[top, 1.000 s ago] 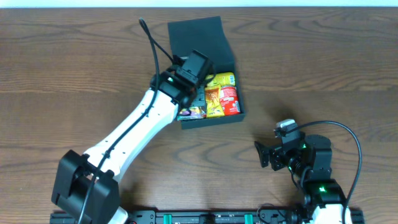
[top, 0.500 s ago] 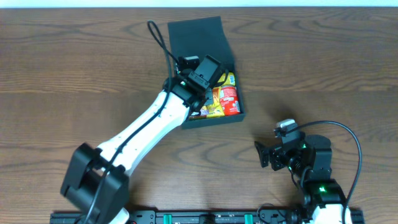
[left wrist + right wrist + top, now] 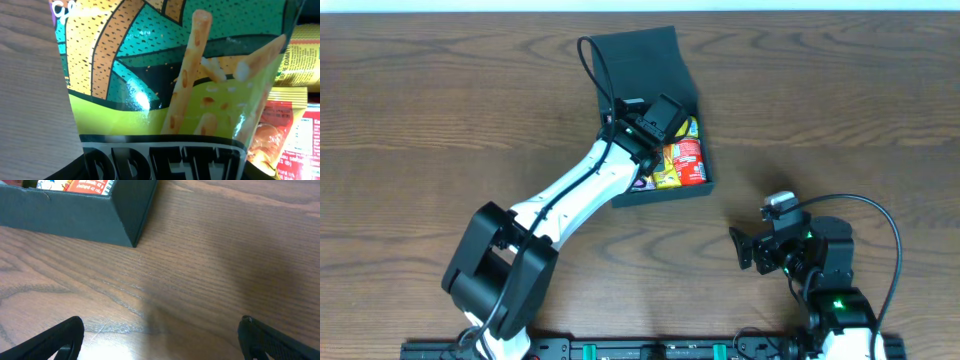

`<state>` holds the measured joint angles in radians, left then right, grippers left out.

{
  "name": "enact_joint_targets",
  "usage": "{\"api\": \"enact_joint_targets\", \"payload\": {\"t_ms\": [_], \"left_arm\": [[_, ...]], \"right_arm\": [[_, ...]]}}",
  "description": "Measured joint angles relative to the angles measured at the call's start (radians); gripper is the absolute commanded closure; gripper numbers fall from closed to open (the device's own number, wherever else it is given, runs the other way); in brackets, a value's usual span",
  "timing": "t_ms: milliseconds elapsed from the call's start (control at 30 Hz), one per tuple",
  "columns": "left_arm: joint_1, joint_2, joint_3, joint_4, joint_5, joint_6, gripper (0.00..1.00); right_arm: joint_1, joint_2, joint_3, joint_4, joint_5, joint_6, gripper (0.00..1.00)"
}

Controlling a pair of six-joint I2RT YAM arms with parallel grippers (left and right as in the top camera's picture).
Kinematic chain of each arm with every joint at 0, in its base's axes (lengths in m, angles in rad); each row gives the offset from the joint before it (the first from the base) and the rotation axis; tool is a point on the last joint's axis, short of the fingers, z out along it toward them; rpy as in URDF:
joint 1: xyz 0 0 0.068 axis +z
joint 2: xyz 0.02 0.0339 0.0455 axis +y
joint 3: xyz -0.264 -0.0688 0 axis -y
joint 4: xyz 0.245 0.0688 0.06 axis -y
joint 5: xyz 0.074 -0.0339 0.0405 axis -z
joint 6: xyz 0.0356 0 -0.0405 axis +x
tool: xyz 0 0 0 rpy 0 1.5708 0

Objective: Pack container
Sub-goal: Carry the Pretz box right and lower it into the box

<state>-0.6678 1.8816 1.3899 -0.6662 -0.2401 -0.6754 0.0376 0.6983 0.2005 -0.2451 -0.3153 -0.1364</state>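
The container (image 3: 665, 194), a dark teal-black box with its flap lid (image 3: 638, 58) open toward the far side, holds red and yellow snack packs (image 3: 686, 160). My left gripper (image 3: 660, 122) hangs over the container's middle and is partly open at a yellow-green Pretz box (image 3: 170, 90), which fills the left wrist view; the jaws (image 3: 162, 172) show only as dark edges at the bottom. Snack packs (image 3: 295, 125) lie to its right. My right gripper (image 3: 744, 250) is open and empty low over the table, near the container's corner (image 3: 75, 210), its fingers (image 3: 160, 342) wide apart.
The wooden table (image 3: 840, 120) surrounds the container. The left arm's white links (image 3: 560, 200) stretch from the front left up to the container. Its black cable (image 3: 595, 70) arcs over the lid.
My left arm has moved lower over the container. The right arm has not moved.
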Motion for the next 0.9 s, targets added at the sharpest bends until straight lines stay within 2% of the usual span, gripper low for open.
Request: {"api": "enact_joint_targets", "payload": {"t_ms": [133,400,633,733,800,833,900], "left_arm": [[0.0,0.009,0.0,0.017,0.0,0.002,0.32],[0.0,0.01,0.0,0.013,-0.011,0.007,0.31],[0.0,0.013,0.09,-0.096,-0.029,0.022,0.41],[0.0,0.013,0.136,-0.103,-0.031,0.019,0.5],[0.0,0.013,0.144,-0.104,-0.034,0.018,0.61],[0.0,0.013,0.144,-0.107,-0.033,0.019,0.68],[0.0,0.013,0.144,-0.111,-0.034,0.016,0.9]], "right_arm": [[0.0,0.0,0.0,0.0,0.0,0.0,0.01],[0.0,0.0,0.0,0.0,0.0,0.0,0.01],[0.0,0.0,0.0,0.0,0.0,0.0,0.01],[0.0,0.0,0.0,0.0,0.0,0.0,0.01],[0.0,0.0,0.0,0.0,0.0,0.0,0.01],[0.0,0.0,0.0,0.0,0.0,0.0,0.01],[0.0,0.0,0.0,0.0,0.0,0.0,0.01]]}}
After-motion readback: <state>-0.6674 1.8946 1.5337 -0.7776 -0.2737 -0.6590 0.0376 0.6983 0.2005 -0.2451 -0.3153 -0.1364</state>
